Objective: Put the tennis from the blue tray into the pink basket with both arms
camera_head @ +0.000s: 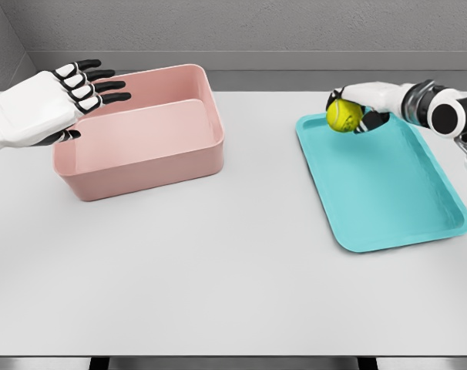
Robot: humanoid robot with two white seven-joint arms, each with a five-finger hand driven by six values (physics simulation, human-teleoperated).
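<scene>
The left hand [60,96] enters from the left edge of the head view and hangs above the left rim of the pink basket [141,166]; its white palm faces the camera side, its black-tipped fingers [102,86] are extended and slightly spread, pointing toward the right, and it holds nothing. The pink basket sits on the white table [218,285] in the left half of the scene, is rectangular with rounded corners, stands upright with its opening upward, and its interior shows only its own floor and walls. A bare stretch of table separates the basket from the blue tray [388,200], which lies flat in the right half, set at a slight angle so that its long axis runs from upper left to lower right. The tray is shallow with a raised rim, and its visible floor is plain. The tennis ball [344,116], yellow-green with a pale seam, is located at the tray's far left corner, over the rim area. The right hand [357,108] reaches in from the right edge, its white forearm and black wrist joint crossing above the tray's far end. Its fingers are curled over the top and far side of the ball, so the hand is closed around it. Whether the ball rests on the tray or is clear of it cannot be determined from this view
</scene>
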